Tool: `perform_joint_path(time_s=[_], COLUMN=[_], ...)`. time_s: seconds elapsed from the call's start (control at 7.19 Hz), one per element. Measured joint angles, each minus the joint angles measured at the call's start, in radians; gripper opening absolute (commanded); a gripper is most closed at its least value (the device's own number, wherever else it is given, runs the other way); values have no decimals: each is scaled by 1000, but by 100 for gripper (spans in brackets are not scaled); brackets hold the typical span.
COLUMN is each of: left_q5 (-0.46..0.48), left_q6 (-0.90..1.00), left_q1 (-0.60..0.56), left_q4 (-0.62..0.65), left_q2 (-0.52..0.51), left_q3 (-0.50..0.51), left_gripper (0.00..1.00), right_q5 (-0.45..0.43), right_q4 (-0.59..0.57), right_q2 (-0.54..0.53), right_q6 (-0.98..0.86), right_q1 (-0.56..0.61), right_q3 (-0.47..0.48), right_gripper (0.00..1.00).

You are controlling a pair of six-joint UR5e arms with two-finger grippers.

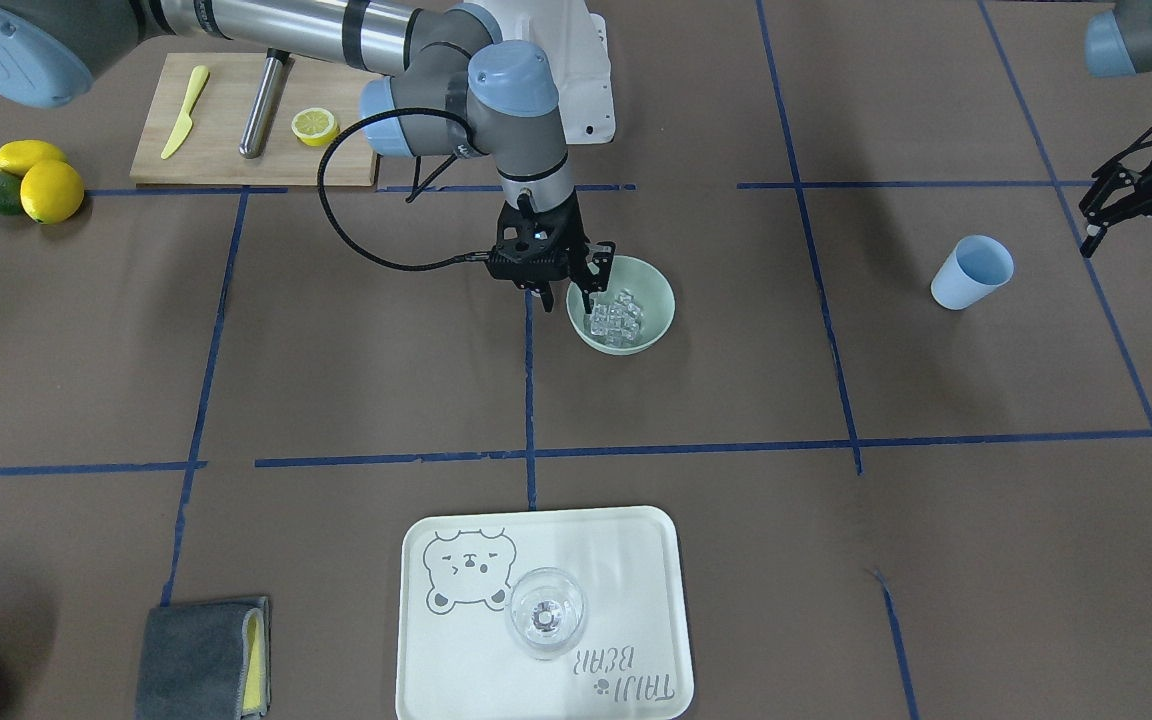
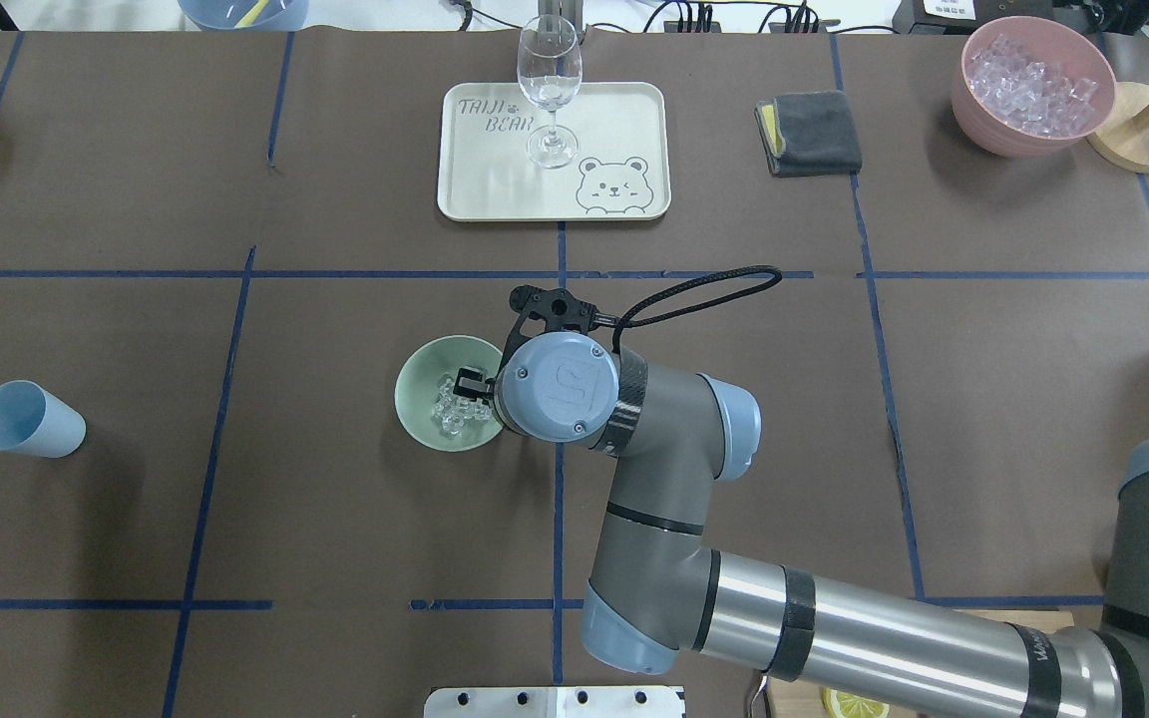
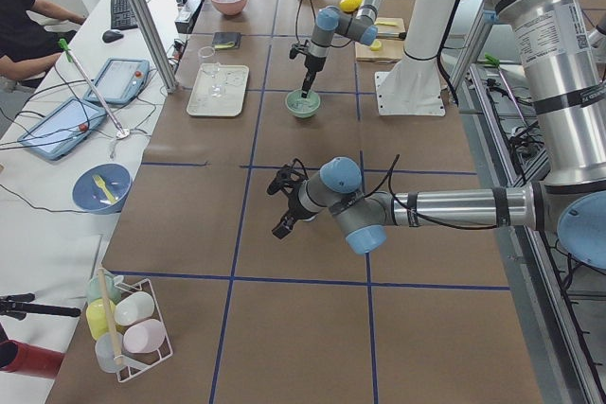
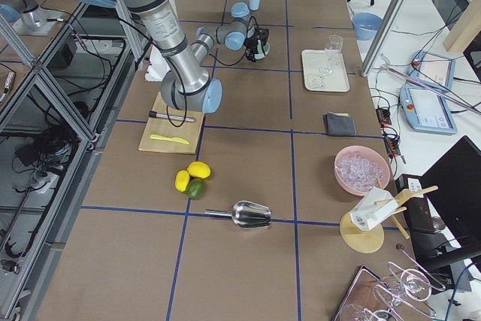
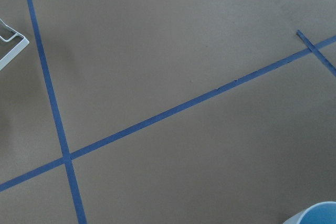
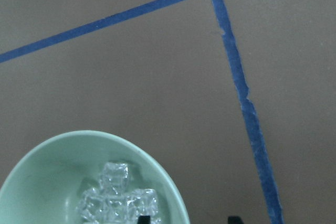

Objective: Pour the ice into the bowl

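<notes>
The pale mint-green bowl stands near the table's middle with a cluster of clear ice cubes inside it. My right gripper points down over the bowl's edge, one finger inside and one outside. In the right wrist view the rim of the bowl passes between the two tips without touching either, and the ice lies beside them. The jaws stand open. From overhead, the wrist hides most of this gripper over the bowl. My left gripper is open and empty, near a blue cup standing upright.
A tray with a wine glass sits at the operators' side. A pink bowl of ice and a grey cloth are at the far right. A cutting board and lemons lie near my right arm's base.
</notes>
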Motion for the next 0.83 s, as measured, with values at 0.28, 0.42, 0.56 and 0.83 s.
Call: perform_joint_path(time_s=[0.28,0.42,0.56,0.83], left_q5=[0,0,1,1], left_q6=[0,0,0,-1], left_q1=[0,-1,-1,-1], left_q4=[0,0,0,0], left_q2=[1,0,0,-2], left_q3=[1,1,2,2], left_gripper=[100,100,100,100], right_q5=[-1,0,1,3], right_q4=[0,1,1,23], right_q2=[22,29,31,26], right_q6=[0,0,0,1], right_q1=[-2,-3,-3,-3], right_q3=[-29,-38,-39,-36], right_gripper=[8,0,0,0])
